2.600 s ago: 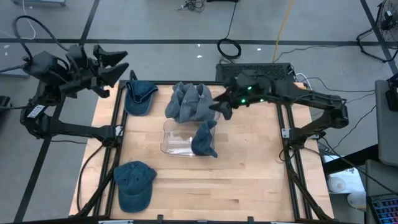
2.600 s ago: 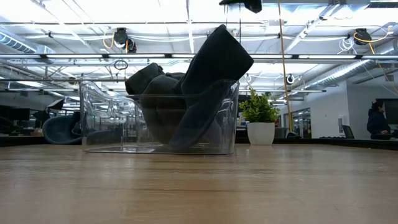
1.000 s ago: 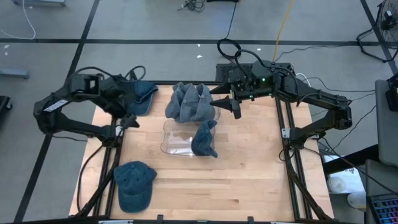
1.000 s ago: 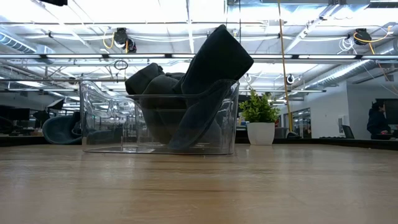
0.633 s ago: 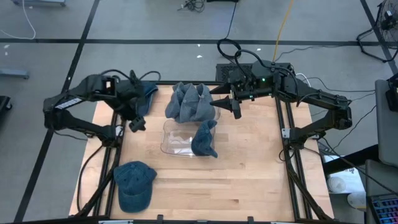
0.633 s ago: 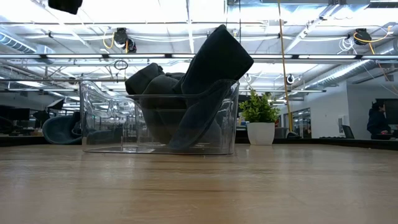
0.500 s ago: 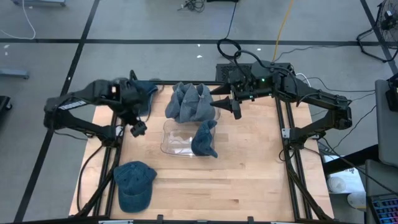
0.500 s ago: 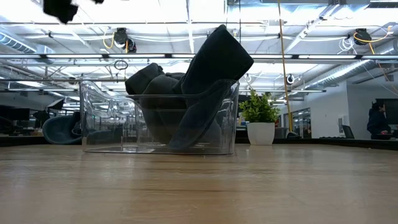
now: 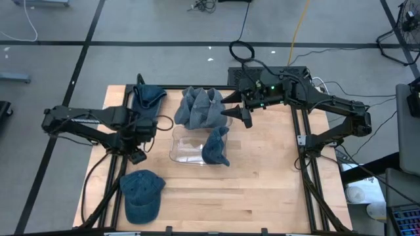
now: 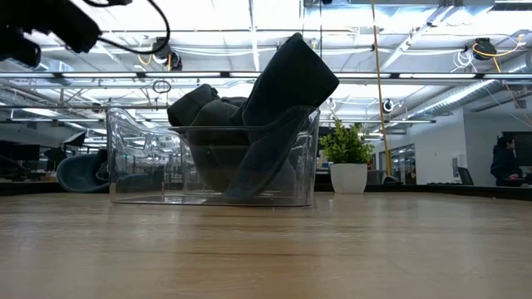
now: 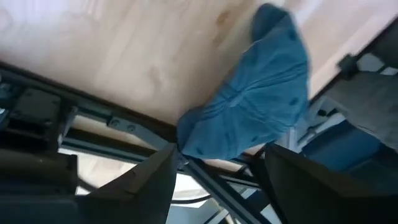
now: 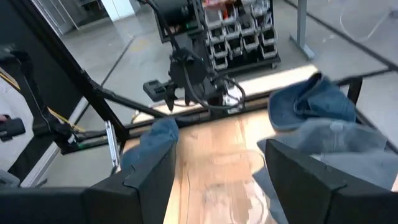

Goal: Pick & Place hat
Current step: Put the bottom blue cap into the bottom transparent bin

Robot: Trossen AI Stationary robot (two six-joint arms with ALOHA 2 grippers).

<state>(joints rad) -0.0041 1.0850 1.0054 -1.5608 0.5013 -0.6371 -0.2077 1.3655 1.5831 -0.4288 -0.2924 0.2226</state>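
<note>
Hovering open above hat (image 11: 249, 112), left gripper (image 11: 214, 171) holds nothing.

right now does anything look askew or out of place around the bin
Yes. One hat hangs over the bin wall, half in and half out. A pile of hats sits inside the bin, in its back part.

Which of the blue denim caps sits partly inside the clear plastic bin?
The folded blue denim cap draped over the clear plastic bin's right rim. The two at the left lie on the wooden table outside it.
</note>
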